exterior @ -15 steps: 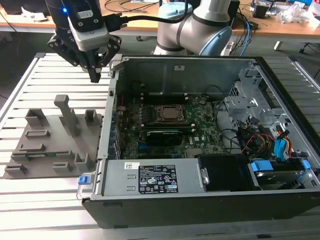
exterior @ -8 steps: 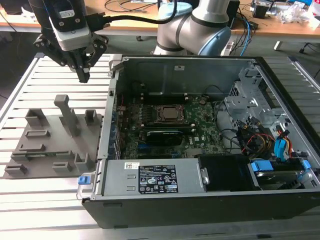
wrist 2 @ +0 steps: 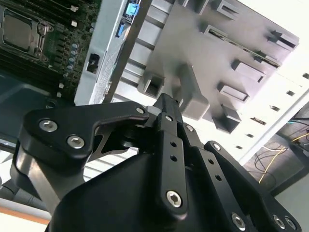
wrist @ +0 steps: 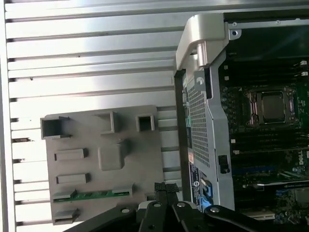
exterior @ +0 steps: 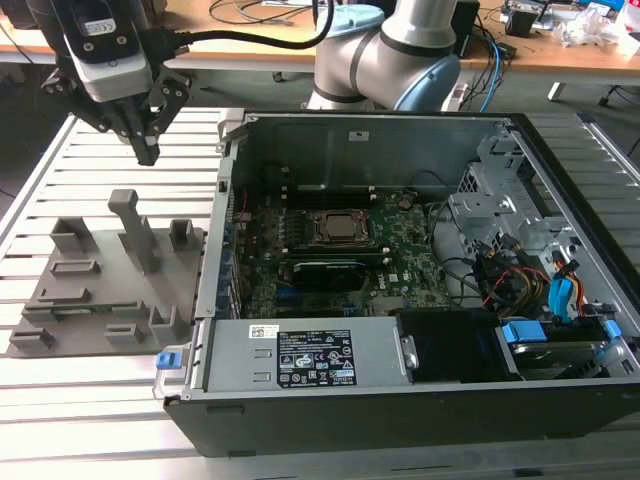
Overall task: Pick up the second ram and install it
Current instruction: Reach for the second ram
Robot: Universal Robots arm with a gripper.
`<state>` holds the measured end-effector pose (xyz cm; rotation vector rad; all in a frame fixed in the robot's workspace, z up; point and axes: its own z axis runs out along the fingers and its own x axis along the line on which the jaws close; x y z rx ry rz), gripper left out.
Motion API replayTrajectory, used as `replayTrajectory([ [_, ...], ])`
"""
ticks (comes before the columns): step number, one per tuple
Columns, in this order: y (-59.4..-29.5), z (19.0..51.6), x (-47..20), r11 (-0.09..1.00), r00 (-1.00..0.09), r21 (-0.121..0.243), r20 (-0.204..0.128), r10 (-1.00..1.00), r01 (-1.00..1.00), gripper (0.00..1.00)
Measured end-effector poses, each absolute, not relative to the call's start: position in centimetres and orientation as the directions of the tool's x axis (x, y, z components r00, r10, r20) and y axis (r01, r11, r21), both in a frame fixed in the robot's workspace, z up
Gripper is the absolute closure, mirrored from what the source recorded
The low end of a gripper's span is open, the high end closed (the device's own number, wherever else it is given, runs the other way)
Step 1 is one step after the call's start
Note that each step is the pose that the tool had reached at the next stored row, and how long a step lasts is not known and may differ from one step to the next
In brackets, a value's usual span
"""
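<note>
The second ram (wrist: 91,195) is a thin green stick lying in a slot of the grey holder plate (wrist: 140,159). It also shows as a thin strip (wrist 2: 244,43) in the second wrist view. That holder (exterior: 100,290) rests on the slatted table at the exterior view's left, beside the open computer case (exterior: 400,300). My gripper (exterior: 147,152) hangs above the table behind the holder, well clear of it. The fingertips (wrist 2: 166,104) are pressed together with nothing between them, which the first wrist view's gripper (wrist: 166,188) confirms.
Inside the case are the motherboard with its CPU socket (exterior: 345,228), a black card (exterior: 325,270), a power supply (exterior: 310,358) and cable bundles (exterior: 520,280). A tall grey post (exterior: 135,230) rises from the holder. A cluttered bench (exterior: 560,40) runs behind.
</note>
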<state>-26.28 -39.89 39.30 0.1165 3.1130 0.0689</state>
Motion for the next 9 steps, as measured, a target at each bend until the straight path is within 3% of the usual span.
replayTrajectory([
  [9,-39.9,39.3,-30.5,0.996,-0.997,0.045,-0.024,0.075,0.074,0.89],
])
